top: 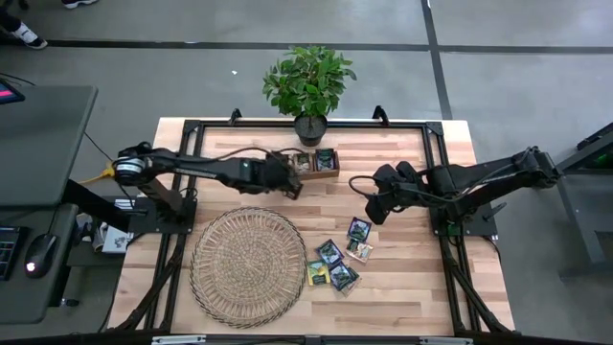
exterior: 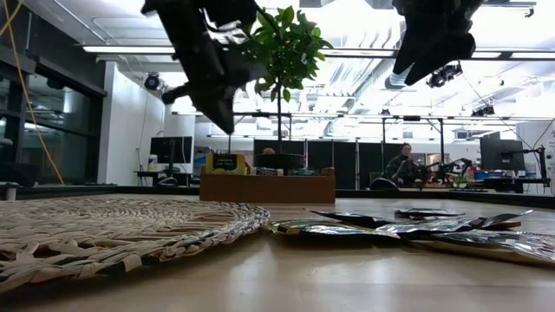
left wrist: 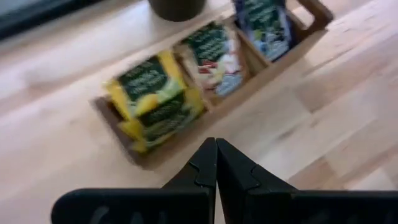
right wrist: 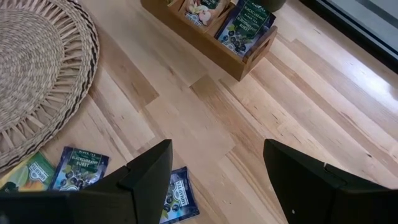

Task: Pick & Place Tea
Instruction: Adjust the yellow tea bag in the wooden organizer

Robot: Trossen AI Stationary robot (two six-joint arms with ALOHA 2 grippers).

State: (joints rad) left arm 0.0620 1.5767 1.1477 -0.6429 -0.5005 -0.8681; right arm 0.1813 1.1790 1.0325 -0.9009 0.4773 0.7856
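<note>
Several tea sachets (top: pixel 343 257) lie flat and loose on the wooden table, to the right of the round wicker mat (top: pixel 247 265). The brown three-compartment tray (top: pixel 316 176) stands at the far middle. It holds yellow-green sachets (left wrist: pixel 155 99), pale ones (left wrist: pixel 217 59) and navy ones (left wrist: pixel 264 25). My left gripper (left wrist: pixel 216 152) is shut and empty. It hangs above the table just near-left of the tray (left wrist: pixel 270 70). My right gripper (right wrist: pixel 217 177) is partly open and raised, over bare wood just beyond the loose sachets (right wrist: pixel 78 168).
A potted plant (top: pixel 308 86) stands at the far edge, right behind the tray. The wicker mat takes up the near-left of the table. Bare wood lies between the tray and the loose sachets and along the right side. A person (exterior: pixel 403 165) sits far back in the room.
</note>
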